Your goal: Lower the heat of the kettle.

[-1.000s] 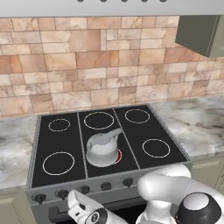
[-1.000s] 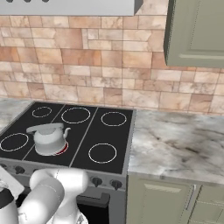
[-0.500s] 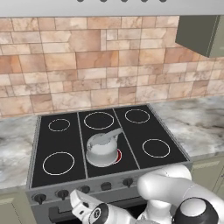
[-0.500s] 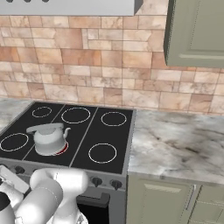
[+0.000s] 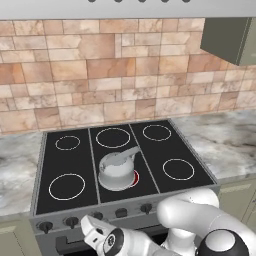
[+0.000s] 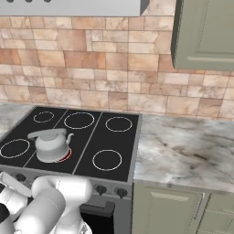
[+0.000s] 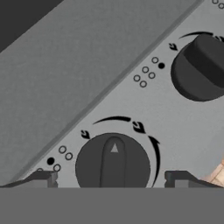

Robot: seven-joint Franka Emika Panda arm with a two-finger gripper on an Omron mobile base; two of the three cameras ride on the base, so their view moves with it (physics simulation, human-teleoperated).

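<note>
Kitchen wall of tan and pink stone-look tiles [image 5: 100, 75], with grey-green upper cabinets [image 6: 205, 34] to the right. A black glass cooktop [image 5: 75, 160] with white burner rings is set into a grey-veined marble tabletop [image 6: 187, 146]; a row of dark knobs runs along its grey front panel [image 5: 125, 212]. The small squat light-grey metallic kettle [image 5: 118, 169] with domed lid stands on the front centre burner, where a red glow [image 5: 135, 178] shows at its base. The pincer [image 7: 111, 179] is low before the front panel, its two dark tips apart on either side of a round black knob [image 7: 113, 161] with a white triangular pointer; contact appears not made, though the tips are mostly cropped. A second black knob [image 7: 199, 68] lies nearby.
</note>
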